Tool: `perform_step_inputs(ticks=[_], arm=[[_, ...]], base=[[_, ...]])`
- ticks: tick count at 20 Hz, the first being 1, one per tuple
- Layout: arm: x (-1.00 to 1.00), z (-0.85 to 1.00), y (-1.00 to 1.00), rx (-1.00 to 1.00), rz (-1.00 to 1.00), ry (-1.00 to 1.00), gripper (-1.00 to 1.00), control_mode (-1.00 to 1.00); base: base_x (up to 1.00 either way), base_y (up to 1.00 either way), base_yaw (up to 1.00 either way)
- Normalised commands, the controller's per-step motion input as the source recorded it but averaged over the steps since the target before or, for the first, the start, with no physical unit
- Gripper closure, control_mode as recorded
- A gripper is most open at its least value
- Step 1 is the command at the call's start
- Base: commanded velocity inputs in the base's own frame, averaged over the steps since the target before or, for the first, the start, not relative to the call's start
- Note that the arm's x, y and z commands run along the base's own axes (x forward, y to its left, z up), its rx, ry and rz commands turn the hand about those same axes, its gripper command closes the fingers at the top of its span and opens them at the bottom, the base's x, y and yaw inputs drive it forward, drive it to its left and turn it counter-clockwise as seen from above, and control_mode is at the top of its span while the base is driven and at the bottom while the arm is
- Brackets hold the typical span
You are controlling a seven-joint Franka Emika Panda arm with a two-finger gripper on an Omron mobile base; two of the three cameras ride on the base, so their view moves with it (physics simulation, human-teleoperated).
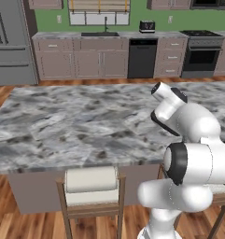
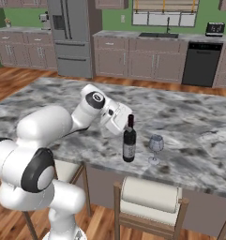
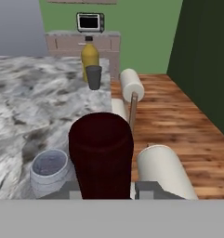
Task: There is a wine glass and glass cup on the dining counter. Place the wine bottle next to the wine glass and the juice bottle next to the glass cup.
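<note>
Tool (image 2: pixel 125 123) was clamped on the neck of the wine bottle (image 2: pixel 129 143), which stood upright on the worktop (image 2: pixel 189 122) near its stool-side edge, with the wine glass (image 2: pixel 155 146) just beside it and apart; glass contents couldn't be told. In the hand view the red capsule of the bottle sat between the finger tips with the glass's rim next to it, and further along the same edge the juice bottle (image 3: pixel 89 56), full yellow-orange, stood right behind the glass cup (image 3: pixel 94 76), which looked grey with contents unclear.
</note>
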Motion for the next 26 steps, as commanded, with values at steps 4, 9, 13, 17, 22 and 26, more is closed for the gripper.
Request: perform_step_inputs(ticks=[4,9,13,17,22,26], arm=[[0.11,-0.08,-0.05,0.00,0.00,0.00,1.00,-1.00],[0.12,-0.10,-0.05,0.00,0.00,0.00,1.00,-1.00],[0.12,-0.09,-0.06,0.00,0.00,0.00,1.00,-1.00],[0.13,-0.14,-0.06,0.00,0.00,0.01,1.00,-1.00],[0.18,-0.07,-0.04,0.00,0.00,0.00,1.00,-1.00],[0.20,-0.05,-0.02,0.00,0.00,0.00,1.00,-1.00]], base=[[0.00,0.00,0.00],[0.00,0.00,0.00],[0.00,0.00,0.00],[0.00,0.00,0.00],[0.00,0.00,0.00],[0.00,0.00,0.00]])
